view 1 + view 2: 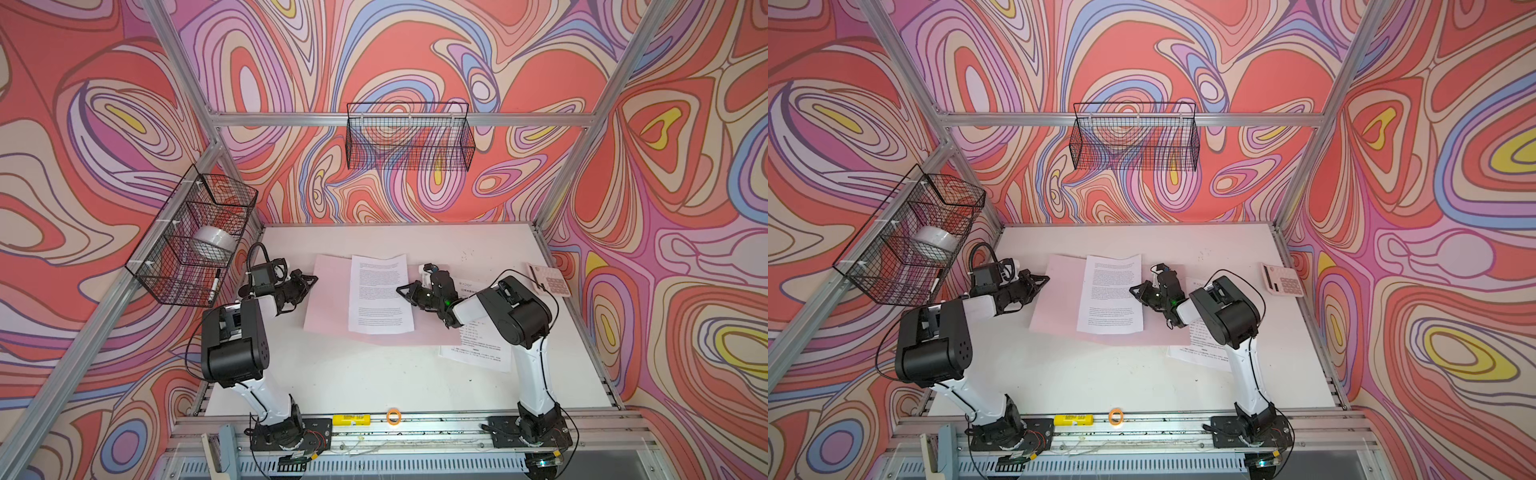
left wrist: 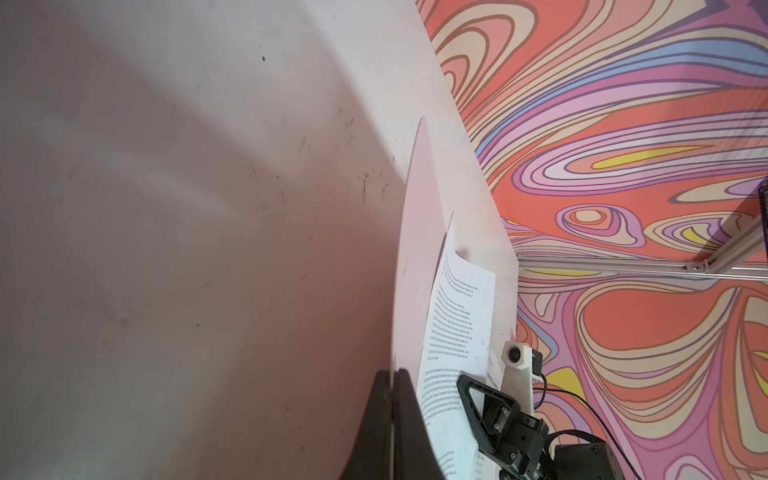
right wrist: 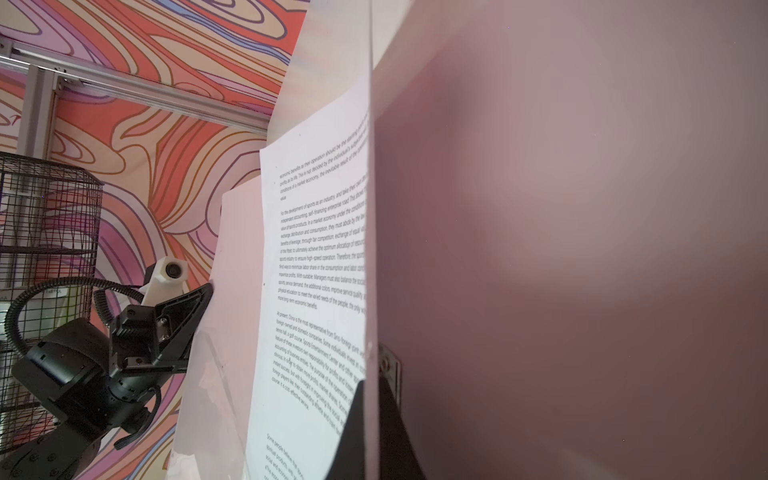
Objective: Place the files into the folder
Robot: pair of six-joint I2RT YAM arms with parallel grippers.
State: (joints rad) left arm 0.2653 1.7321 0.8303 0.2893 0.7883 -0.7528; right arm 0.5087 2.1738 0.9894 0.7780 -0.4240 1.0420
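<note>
White table [image 1: 374,374]: pink folder [image 1: 328,299], printed sheet [image 1: 478,353], calculator [image 1: 555,282]

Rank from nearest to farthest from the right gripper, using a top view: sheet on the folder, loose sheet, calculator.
1. Sheet on the folder, beside the right gripper, centre.
2. Loose sheet, to its right, nearer the front.
3. Calculator, far right.

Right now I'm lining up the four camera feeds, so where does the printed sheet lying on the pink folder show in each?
In a top view: the printed sheet lies mid-table on the folder.
In a top view: mid-table too.
Left wrist: lower part of the picture, right of centre.
Right wrist: centre of the picture, slightly left.
Shared landmark: the pink folder beneath it.
</note>
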